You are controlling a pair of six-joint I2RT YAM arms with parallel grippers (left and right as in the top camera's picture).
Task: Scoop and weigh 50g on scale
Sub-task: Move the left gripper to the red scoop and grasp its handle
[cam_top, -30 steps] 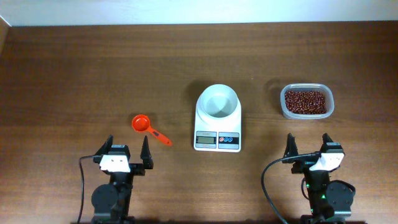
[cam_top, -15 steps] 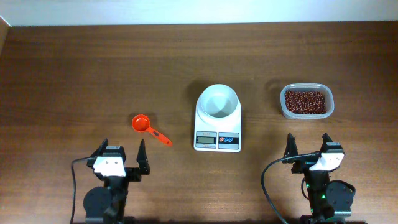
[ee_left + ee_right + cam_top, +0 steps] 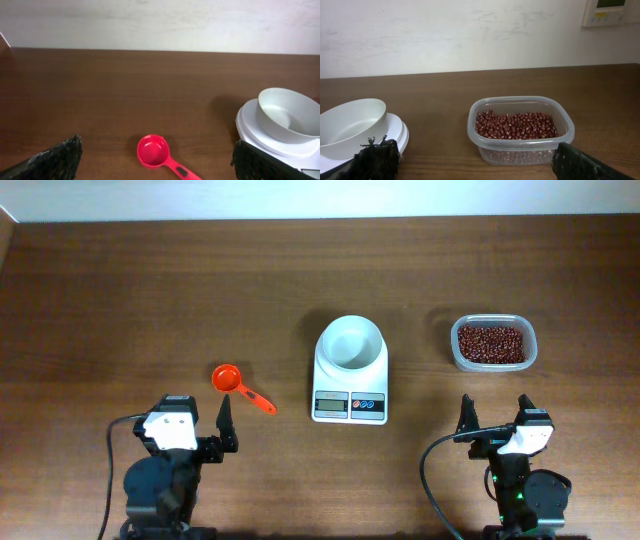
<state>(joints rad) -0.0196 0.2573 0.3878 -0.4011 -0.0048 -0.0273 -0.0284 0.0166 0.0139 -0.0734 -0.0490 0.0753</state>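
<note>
Scooping is not yet begun: the scale [image 3: 350,370] is seen mid-frame, bowl [image 3: 350,342] empty, the scoop [image 3: 240,387] ungrasped left of it, beans [image 3: 491,343] untouched at right, both pairs of jaws spread wide and empty.

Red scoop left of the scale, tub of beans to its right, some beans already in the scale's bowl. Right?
No: the bowl on the scale is empty, as the overhead view shows. The red scoop does lie left of the scale and the tub of beans to its right.
</note>
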